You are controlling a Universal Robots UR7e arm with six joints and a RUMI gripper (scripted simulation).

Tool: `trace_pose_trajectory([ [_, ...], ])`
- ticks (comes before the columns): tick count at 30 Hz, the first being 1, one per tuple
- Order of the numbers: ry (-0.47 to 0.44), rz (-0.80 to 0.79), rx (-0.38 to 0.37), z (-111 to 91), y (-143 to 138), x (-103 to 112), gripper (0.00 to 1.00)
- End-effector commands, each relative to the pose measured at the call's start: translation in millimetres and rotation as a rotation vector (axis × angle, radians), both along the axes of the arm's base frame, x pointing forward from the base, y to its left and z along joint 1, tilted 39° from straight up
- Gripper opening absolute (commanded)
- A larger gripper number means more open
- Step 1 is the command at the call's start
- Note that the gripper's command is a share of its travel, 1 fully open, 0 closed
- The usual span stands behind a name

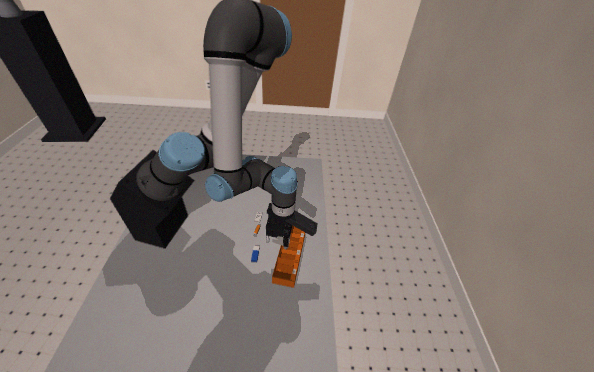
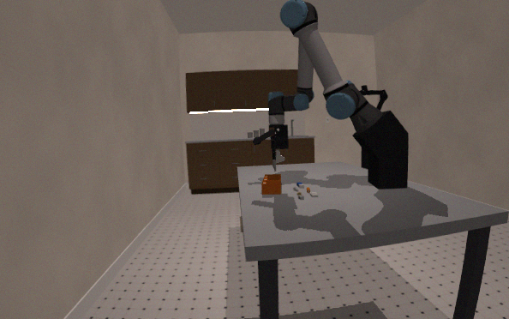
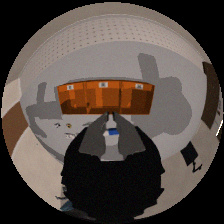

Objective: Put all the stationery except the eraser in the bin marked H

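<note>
Three joined orange bins stand upright in a row, each with a small white label; the letters are too small to read. My gripper is shut and empty, above the bins' near edge around the middle. A blue and white eraser lies on the table; its blue part shows between the finger bodies in the wrist view. An orange item and a white item lie beside it. Small grey-brown items lie nearby. The bins' contents are unclear.
The grey table carries everything. The arm's black base block stands on the side of the loose items. The arm's shadows fall across the table. The bins stand near the table's far edge from the base.
</note>
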State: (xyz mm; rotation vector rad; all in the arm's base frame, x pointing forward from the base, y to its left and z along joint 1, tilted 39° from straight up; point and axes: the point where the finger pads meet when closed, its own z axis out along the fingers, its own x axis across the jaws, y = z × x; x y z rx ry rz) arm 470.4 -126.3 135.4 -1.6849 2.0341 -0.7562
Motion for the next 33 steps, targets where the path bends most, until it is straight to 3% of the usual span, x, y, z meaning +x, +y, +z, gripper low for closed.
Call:
trace_pose_trajectory([
  [1,0.002,-0.005,-0.004,-0.3,18.2,4.7,0.04],
  [8,0.002,-0.005,-0.004,-0.3,18.2,4.7,0.04],
  [33,0.002,-0.005,-0.004,-43.9,9.2,38.7,0.04],
])
